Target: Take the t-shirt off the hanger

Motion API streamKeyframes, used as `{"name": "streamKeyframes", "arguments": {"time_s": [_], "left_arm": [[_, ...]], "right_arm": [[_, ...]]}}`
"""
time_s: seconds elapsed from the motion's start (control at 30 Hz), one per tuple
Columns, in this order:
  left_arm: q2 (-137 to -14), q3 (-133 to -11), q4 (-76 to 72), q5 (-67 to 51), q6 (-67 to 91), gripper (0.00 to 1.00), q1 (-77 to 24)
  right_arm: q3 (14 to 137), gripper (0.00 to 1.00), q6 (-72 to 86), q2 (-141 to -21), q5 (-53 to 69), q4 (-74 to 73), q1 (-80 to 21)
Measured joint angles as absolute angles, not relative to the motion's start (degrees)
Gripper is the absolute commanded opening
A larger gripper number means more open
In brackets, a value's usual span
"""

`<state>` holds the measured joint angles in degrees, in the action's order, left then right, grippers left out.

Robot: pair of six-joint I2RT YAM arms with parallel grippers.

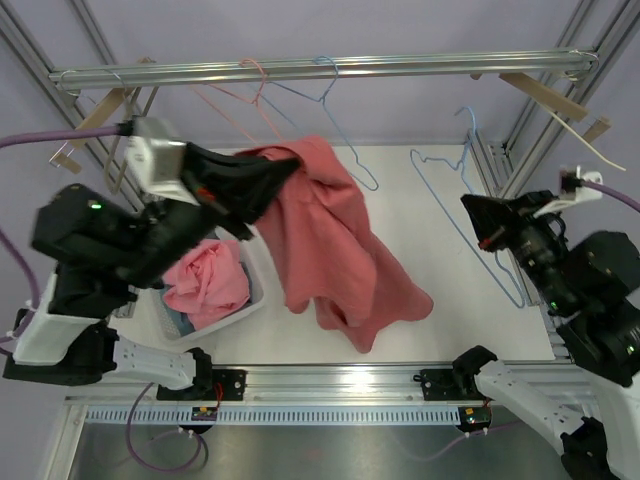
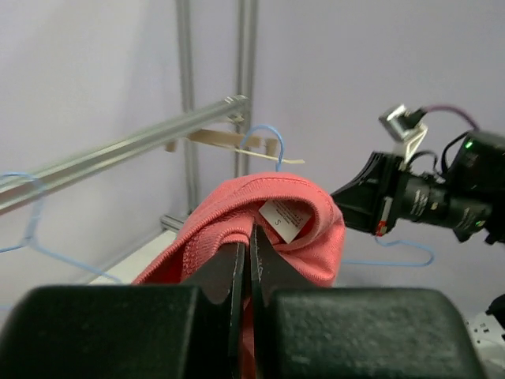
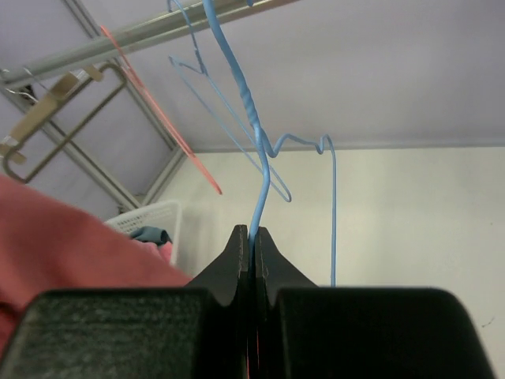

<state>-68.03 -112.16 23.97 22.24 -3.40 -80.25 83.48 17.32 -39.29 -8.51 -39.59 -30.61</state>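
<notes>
The coral-pink t-shirt [image 1: 335, 250] hangs from my left gripper [image 1: 292, 168], its lower part in the air above the white table. In the left wrist view the jaws [image 2: 251, 235] are shut on the collar of the t-shirt [image 2: 229, 213], beside the white size label. The blue wire hanger [image 1: 439, 190] is free of the shirt at the right. My right gripper [image 1: 468, 206] holds it there. In the right wrist view those jaws [image 3: 252, 234] are shut on the wire below the neck of the hanger [image 3: 251, 118], and the t-shirt [image 3: 55, 245] shows at the lower left.
A white basket [image 1: 256, 288] with pink clothes stands under the left arm. A metal rail [image 1: 400, 68] crosses the back, with a pink hanger [image 1: 232, 110] and a blue hanger [image 1: 352, 152] on it. Wooden hangers [image 1: 545, 95] hang at both ends, by the frame posts.
</notes>
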Motion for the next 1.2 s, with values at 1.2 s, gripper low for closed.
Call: {"name": "streamKeyframes", "arguments": {"time_s": [1.2], "left_arm": [[-52.7,-103.7,-15.0,52.3,-59.8,0.00,-80.2]], "right_arm": [[96.3,0.00,15.9,-79.5,-3.3,-20.5,-24.5]]}}
